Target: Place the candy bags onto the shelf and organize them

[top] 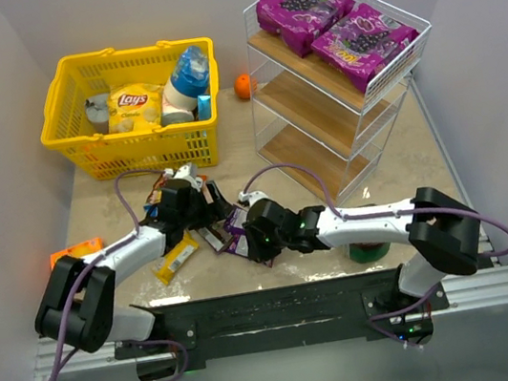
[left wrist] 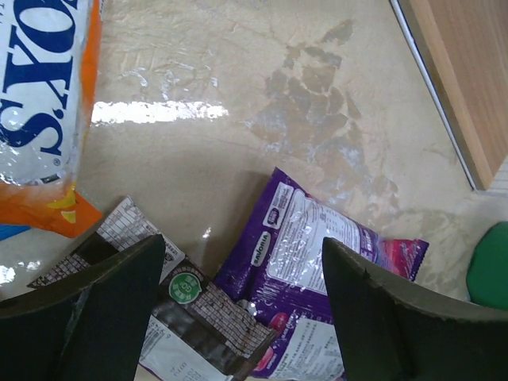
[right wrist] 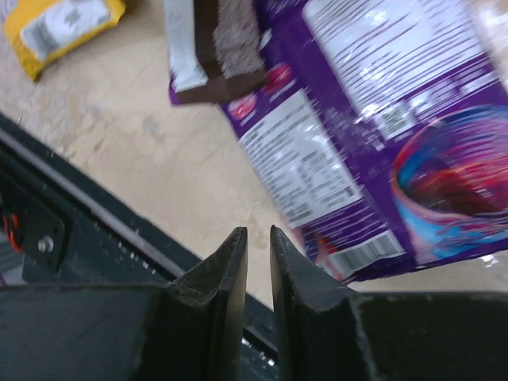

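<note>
Candy bags (top: 305, 6), top view: I see two large purple ones side by side on the top tier of the shelf (top: 314, 108), which stands at the desk's (top: 256, 142) far right corner. The small ones are loose near the middle of the near edge: a yellow packet (top: 176, 259), a brown packet (top: 211, 239) and a purple packet (top: 237, 224), all close together. The left gripper (top: 200, 204) hangs over their far side and the right gripper (top: 249, 239) is just right of them. From up here I cannot judge either opening. A yellow basket (top: 132, 123) at the far left corner holds a Lay's bag (top: 132, 103). An orange fruit (top: 243, 86) sits between basket and shelf. A flat orange box (top: 75, 251) is at the left edge, and a green object (top: 370, 251) lies under the right arm.

Left wrist: the fingers (left wrist: 87, 309) stand wide apart with nothing between them. Below the gap the brown packet (left wrist: 198, 317) lies partly over the purple packet (left wrist: 317, 262), both flat on the desk. An orange-and-white bag (left wrist: 40, 103) fills the upper left. The shelf's wooden edge (left wrist: 460, 79) shows at the upper right.

Right wrist: the fingers (right wrist: 226, 270) are drawn to a narrow slit, gripping nothing, over bare desk by the black rail (right wrist: 63, 214) on the near edge. The purple packet (right wrist: 381, 119) lies just beyond the tips to the right, not touched. The brown packet (right wrist: 222, 48) overlaps its top. The yellow packet (right wrist: 55, 24) is at the upper left corner.
</note>
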`<action>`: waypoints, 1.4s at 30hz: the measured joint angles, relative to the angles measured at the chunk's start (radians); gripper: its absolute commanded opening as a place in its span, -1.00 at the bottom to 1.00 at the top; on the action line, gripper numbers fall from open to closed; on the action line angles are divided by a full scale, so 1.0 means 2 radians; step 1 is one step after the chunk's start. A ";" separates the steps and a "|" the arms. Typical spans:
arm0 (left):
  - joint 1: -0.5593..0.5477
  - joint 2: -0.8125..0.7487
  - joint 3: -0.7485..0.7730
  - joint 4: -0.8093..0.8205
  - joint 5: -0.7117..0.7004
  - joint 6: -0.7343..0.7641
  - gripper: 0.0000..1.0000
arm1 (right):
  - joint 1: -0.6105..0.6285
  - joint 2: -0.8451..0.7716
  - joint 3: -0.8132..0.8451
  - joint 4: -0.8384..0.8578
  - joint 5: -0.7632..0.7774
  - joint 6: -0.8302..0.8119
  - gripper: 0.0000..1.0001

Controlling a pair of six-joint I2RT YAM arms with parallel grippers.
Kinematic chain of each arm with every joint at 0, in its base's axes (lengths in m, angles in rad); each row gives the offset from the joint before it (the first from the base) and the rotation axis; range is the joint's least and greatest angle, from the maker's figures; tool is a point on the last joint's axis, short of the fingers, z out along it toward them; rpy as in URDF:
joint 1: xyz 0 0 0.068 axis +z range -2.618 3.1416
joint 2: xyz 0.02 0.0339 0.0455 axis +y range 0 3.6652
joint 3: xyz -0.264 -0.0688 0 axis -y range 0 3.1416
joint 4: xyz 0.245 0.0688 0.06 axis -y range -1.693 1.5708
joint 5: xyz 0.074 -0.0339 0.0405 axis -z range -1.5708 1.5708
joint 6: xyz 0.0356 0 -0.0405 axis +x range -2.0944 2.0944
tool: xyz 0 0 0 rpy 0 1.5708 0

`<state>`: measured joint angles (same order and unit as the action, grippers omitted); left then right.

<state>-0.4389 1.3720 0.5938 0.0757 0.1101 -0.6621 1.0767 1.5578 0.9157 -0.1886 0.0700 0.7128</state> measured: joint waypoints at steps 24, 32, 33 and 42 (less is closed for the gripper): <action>0.000 0.073 0.005 0.065 0.078 0.014 0.63 | -0.018 0.011 -0.054 -0.008 0.070 0.087 -0.50; 0.000 0.065 -0.026 0.100 0.124 0.001 0.68 | -0.084 -0.006 -0.069 -0.013 0.101 0.088 -0.51; 0.000 0.061 -0.031 0.101 0.128 -0.002 0.70 | -0.085 -0.005 -0.069 -0.013 0.102 0.088 -0.51; 0.000 -0.056 -0.098 0.053 0.107 -0.036 0.77 | -0.081 -0.009 -0.065 -0.019 0.108 0.080 -0.07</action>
<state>-0.4385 1.2598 0.3981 0.1825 0.3237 -0.7338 0.9154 1.5391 0.7849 -0.2264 0.2852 0.8719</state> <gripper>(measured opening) 0.890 0.333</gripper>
